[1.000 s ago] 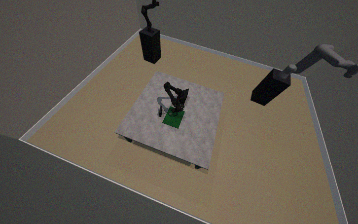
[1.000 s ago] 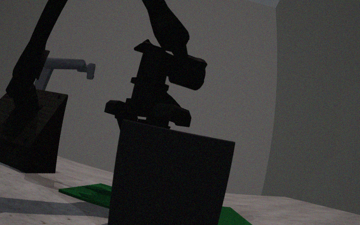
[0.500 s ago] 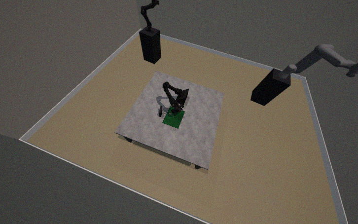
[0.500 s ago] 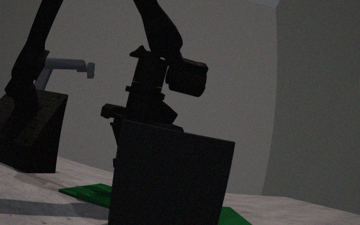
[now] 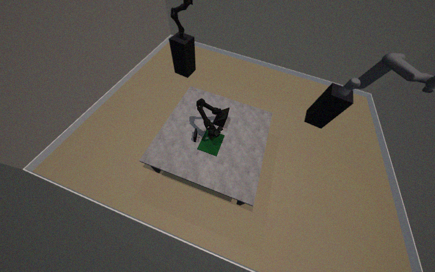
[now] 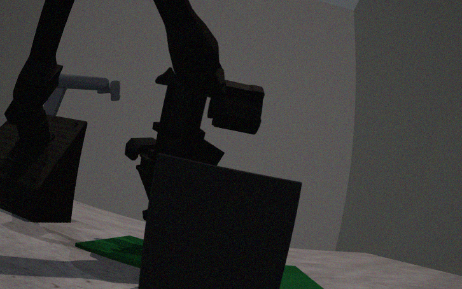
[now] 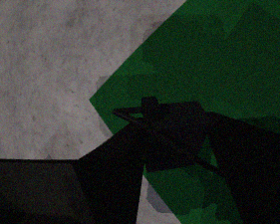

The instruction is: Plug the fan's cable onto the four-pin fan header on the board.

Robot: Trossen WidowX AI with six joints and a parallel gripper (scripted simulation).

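Clutching the plug [image 7: 176, 140], the gripper [image 5: 214, 134] [image 6: 146, 214] [image 7: 174, 122] is over the green board [image 5: 210, 148] [image 6: 118, 244] [image 7: 189, 59]; seating looks undone, release and retreat to come!

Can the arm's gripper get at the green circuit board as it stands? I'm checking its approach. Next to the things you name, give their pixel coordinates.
Probably yes: the gripper [image 7: 174, 122], shut on a dark plug [image 7: 176, 125], hangs over the board [image 5: 210, 145] [image 6: 109, 244] [image 7: 189, 59], with nothing visible blocking its descent.

Top camera looked steeply down, far off; exterior low, close; wrist downward, nearest. All shared green board [image 5: 210, 145] [image 6: 118, 246] [image 7: 189, 64].
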